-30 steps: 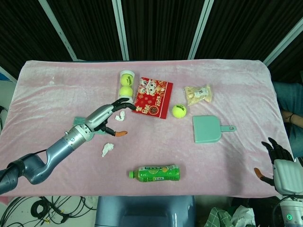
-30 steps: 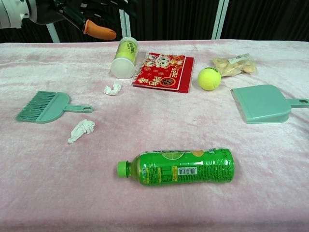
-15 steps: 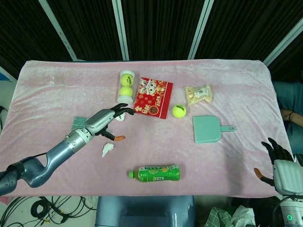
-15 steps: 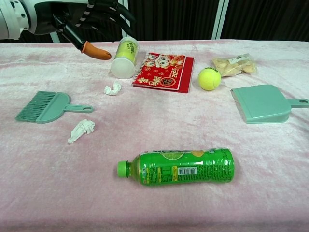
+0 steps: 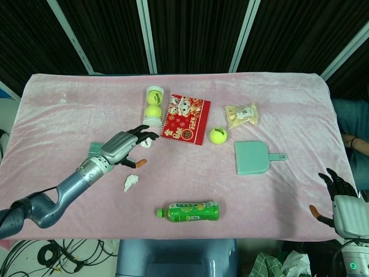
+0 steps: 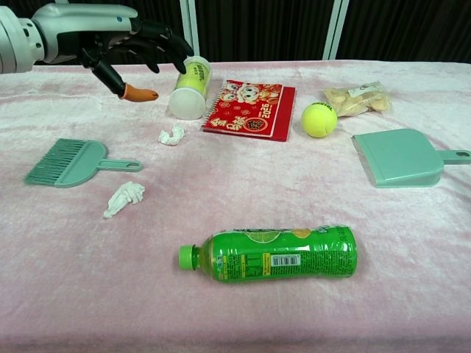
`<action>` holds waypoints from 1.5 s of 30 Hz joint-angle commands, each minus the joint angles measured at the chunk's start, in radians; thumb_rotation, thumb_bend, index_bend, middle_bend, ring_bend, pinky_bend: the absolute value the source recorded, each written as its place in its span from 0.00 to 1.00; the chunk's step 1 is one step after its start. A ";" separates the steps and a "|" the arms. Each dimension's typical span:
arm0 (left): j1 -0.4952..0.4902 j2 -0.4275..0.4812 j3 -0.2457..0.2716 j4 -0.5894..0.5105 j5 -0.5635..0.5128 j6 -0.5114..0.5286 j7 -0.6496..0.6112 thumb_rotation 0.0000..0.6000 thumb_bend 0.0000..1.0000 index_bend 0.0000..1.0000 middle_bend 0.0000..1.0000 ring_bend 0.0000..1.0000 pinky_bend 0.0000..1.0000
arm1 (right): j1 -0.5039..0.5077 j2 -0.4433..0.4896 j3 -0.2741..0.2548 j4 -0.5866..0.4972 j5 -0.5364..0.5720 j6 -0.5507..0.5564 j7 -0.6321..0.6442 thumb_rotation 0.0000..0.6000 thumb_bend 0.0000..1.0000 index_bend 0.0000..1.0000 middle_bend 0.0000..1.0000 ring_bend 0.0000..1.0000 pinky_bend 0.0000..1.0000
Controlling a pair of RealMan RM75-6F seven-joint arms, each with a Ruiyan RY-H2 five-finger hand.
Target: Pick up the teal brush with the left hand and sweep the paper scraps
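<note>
Two robot hands are seen in the head view. The left hand (image 5: 124,147) is held above the pink velvet tablecloth (image 5: 288,104), its dark fingers (image 5: 144,134) spread wide and nothing gripped; it hides most of the teal plastic brush (image 5: 94,150), of which only the bristle end shows at the wrist. A crumpled white paper scrap (image 5: 131,182) lies just below the hand, and a second small paper scrap (image 5: 146,142) is glimpsed by the fingertips. The right hand (image 5: 340,199) is parked at the table's lower right corner, fingers apart and empty. A clear tube of yellow tennis balls (image 5: 153,104) lies beside a red printed booklet (image 5: 185,119); a loose yellow tennis ball (image 5: 217,135), a clear bag of snacks (image 5: 240,115), a teal plastic dustpan (image 5: 252,157) and a green drink bottle (image 5: 188,212) on its side are also seen.

In the chest view, the left hand (image 6: 121,45) is shown raised over the far left of the table, fingers fanned and empty, well apart from the brush (image 6: 70,162), which lies flat on the cloth with its handle pointing right. One scrap (image 6: 124,198) rests just below the handle; the other (image 6: 172,134) lies near the mouth of the tube (image 6: 189,90). The dustpan (image 6: 403,157) sits far right, the bottle (image 6: 274,252) nearest the camera. The right hand is not shown here.
</note>
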 commanded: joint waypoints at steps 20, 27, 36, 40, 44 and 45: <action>0.060 -0.222 0.115 0.321 -0.219 -0.039 0.570 1.00 0.28 0.40 0.43 0.07 0.23 | 0.000 0.002 0.000 -0.002 0.002 -0.004 0.013 1.00 0.15 0.17 0.08 0.14 0.18; 0.061 -0.272 0.111 0.383 -0.174 -0.006 0.532 1.00 0.28 0.43 0.45 0.08 0.24 | 0.001 0.003 0.000 0.001 0.001 -0.006 0.021 1.00 0.15 0.17 0.08 0.14 0.18; 0.054 -0.338 0.107 0.454 -0.142 0.001 0.506 1.00 0.28 0.46 0.49 0.11 0.26 | 0.001 0.004 0.000 0.000 0.001 -0.007 0.023 1.00 0.15 0.17 0.08 0.14 0.18; 0.051 -0.350 0.110 0.479 -0.139 -0.007 0.514 1.00 0.28 0.46 0.49 0.12 0.26 | 0.002 0.004 0.000 0.001 0.001 -0.008 0.026 1.00 0.15 0.17 0.08 0.14 0.18; 0.052 -0.359 0.114 0.499 -0.137 -0.013 0.529 1.00 0.29 0.47 0.50 0.12 0.26 | 0.002 0.004 -0.001 0.001 0.000 -0.010 0.027 1.00 0.15 0.17 0.08 0.14 0.18; 0.052 -0.360 0.114 0.500 -0.138 -0.016 0.529 1.00 0.29 0.47 0.50 0.12 0.26 | 0.003 0.004 -0.001 0.001 -0.001 -0.010 0.027 1.00 0.15 0.17 0.08 0.14 0.18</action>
